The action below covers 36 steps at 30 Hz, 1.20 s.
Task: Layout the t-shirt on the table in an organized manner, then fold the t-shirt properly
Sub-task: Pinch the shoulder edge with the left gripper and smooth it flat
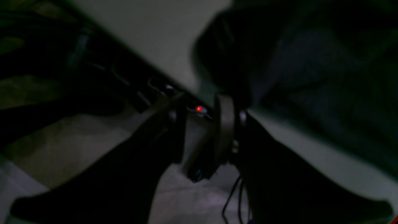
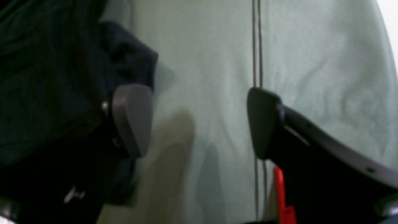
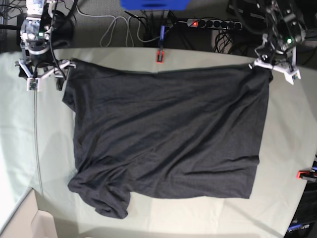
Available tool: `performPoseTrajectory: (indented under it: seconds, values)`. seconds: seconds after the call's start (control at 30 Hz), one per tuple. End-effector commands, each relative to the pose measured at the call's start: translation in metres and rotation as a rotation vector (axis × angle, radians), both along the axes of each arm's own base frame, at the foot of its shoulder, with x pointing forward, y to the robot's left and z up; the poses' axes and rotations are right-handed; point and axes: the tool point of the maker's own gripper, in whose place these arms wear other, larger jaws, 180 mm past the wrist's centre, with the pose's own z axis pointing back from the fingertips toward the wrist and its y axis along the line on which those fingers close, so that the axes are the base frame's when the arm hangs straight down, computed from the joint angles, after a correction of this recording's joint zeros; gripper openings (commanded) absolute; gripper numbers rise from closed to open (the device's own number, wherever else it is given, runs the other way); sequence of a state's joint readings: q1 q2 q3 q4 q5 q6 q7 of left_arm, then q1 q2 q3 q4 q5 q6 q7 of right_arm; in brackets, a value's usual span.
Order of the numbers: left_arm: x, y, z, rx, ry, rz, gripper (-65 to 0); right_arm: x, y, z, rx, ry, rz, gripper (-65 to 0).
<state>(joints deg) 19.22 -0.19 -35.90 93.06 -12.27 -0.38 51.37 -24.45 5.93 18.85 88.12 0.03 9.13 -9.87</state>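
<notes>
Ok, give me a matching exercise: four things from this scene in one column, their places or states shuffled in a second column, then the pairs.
Things:
1. t-shirt
2. right gripper
3. left gripper
4. red clamp

Places or states:
A. on the far edge of the table, near its middle
B. jaws wide open over bare table cover, beside the t-shirt's edge
C. dark charcoal, spread out, one near corner bunched up
D. at the t-shirt's far corner on the base view's right

Pairs: 1-C, 2-B, 3-D, 4-A
</notes>
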Motion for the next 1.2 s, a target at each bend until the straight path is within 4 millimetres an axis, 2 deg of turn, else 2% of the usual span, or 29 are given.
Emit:
performPoseTrajectory:
  seconds: [0.0,0.07,0.17,0.37,0.47,0.53,0.67,0.8,0.93,1.0,1.17]
  values:
    - [0.019,0.007,0.013,0.022,-0.064,-0.002,-49.8,0.004,-0.004,0.009,-0.016,-0.033,0.003,-16.5]
    - [0.035,0.01,0.019,0.028,-0.095,0.002,-49.8,0.004,-0.004,0.009,-0.016,-0.033,0.003,-16.5]
    - [0.07,0.014,0.033,0.03,-0.167,0.007,-49.9,0.004,-0.005,0.009,-0.017,-0.034,0.002,-16.5]
    - [0.143,0.018,0.082,0.041,-0.341,0.003,-50.0,0.003,-0.005,0.008,-0.018,-0.03,0.002,-16.5]
    - [0.169,0.016,0.097,0.022,-0.389,0.004,-50.0,0.002,-0.005,0.008,-0.021,-0.026,0.004,-16.5]
    - [0.177,0.012,0.112,0.012,-0.415,-0.002,-50.0,0.002,-0.006,0.009,-0.023,-0.028,0.003,-16.5]
    - [0.167,0.001,0.138,0.001,-0.393,-0.045,-50.0,0.004,-0.012,0.012,-0.039,-0.03,0.012,-16.4]
    - [0.121,-0.009,0.14,0.013,-0.311,-0.072,-49.8,0.006,-0.013,0.013,-0.045,-0.034,0.015,-16.4]
    - [0.07,-0.009,0.119,0.045,-0.199,-0.085,-49.7,0.007,-0.013,0.014,-0.044,-0.036,0.016,-16.4]
    - [0.051,-0.005,0.105,0.059,-0.161,-0.08,-46.9,0.008,-0.012,0.014,-0.043,-0.038,0.019,-16.4]
    - [0.032,0.005,0.091,0.122,-0.2,-0.055,-38.2,0.017,-0.01,0.014,-0.036,-0.049,0.02,-16.4]
